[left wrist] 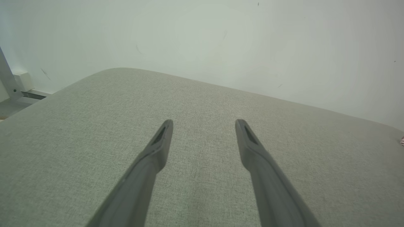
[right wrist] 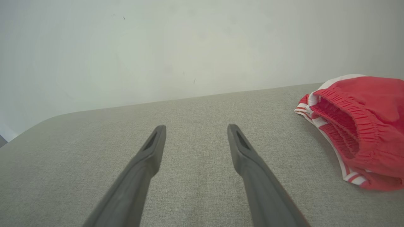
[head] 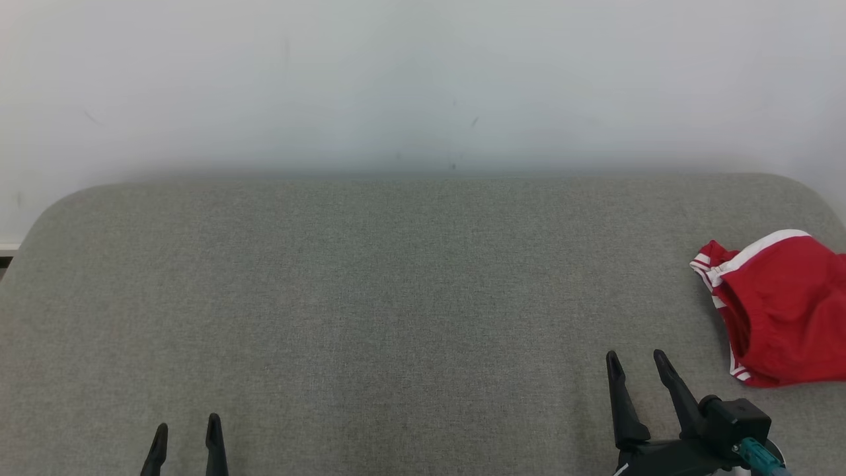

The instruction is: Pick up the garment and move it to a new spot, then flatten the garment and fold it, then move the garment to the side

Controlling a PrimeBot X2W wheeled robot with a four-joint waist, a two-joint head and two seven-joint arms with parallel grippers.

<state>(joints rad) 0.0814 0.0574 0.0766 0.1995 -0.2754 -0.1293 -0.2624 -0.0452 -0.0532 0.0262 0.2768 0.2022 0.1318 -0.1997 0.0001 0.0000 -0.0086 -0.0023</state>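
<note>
The garment is a red pair of shorts with white stripes and an elastic waistband, lying crumpled at the right edge of the grey fabric surface. In the right wrist view the garment lies to the right of the fingers, apart from them. My right gripper stands open at the lower right, a little left of the garment, with nothing between its fingers. My left gripper is open at the lower left, far from the garment, over bare fabric.
A pale wall runs along the far edge of the surface. The surface has rounded far corners. At the far left, in the left wrist view, a white frame and baseboard stand beyond the surface's edge.
</note>
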